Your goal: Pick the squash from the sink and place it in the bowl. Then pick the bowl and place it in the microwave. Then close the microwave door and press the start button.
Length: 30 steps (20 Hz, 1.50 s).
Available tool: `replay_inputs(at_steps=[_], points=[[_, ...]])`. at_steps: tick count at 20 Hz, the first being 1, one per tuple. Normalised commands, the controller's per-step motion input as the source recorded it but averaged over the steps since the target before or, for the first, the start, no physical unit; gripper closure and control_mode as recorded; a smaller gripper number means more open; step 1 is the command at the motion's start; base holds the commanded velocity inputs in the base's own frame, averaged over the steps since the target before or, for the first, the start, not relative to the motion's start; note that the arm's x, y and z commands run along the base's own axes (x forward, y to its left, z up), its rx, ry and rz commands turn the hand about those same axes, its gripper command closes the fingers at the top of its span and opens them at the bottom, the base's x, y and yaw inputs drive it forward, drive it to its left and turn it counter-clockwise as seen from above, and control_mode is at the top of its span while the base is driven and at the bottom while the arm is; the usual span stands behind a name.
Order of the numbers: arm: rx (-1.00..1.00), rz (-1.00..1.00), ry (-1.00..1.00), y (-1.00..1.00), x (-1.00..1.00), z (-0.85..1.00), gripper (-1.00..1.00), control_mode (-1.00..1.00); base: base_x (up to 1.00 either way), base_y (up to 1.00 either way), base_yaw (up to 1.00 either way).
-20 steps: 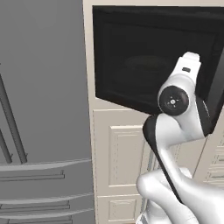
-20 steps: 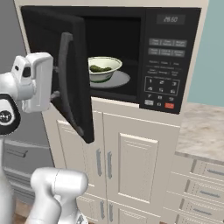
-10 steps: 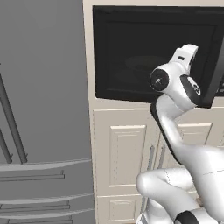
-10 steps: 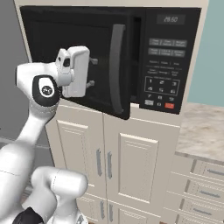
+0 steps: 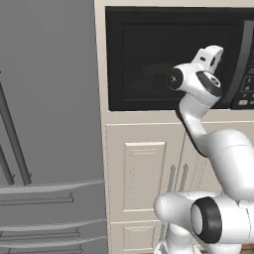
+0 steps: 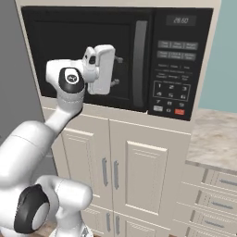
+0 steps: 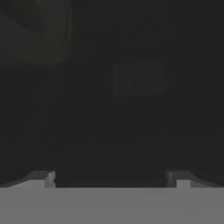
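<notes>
Door: the microwave door [image 6: 88, 58] looks flush with the microwave [image 6: 185, 60], so closing seems done.
Bowl: faintly visible behind the door glass [image 7: 30, 26]; squash too dim to tell.
Hand: gripper [image 6: 116, 70] spread wide, empty, against the glass.
Left: start button.

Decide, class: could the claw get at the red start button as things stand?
Probably yes. The door looks shut, the open claw sits against its glass, and the red button lies uncovered on the panel just to the right.
</notes>
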Motion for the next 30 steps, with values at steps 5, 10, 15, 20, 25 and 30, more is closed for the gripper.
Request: replay_inputs(at_steps=[5,10,15,20,25,30], points=[[0.0,-0.01,0.13,-0.16,0.48,0.0,-1.0,-1.0,0.0,0.0,0.0],[0.0,0.0,0.04,-0.01,-0.25,0.0,-1.0,-1.0,0.0,0.0,0.0],[0.0,0.2,-0.04,-0.04,-1.0,0.05,-1.0,-1.0,0.0,0.0,0.0],[0.0,0.37,0.0,-0.3,-1.0,0.0,-1.0,-1.0,0.0,0.0,0.0],[0.01,0.36,0.01,-0.49,-1.0,0.0,-1.0,-1.0,0.0,0.0,0.0],[0.0,0.36,0.06,-0.53,-0.74,-0.39,-1.0,-1.0,0.0,0.0,0.0]])
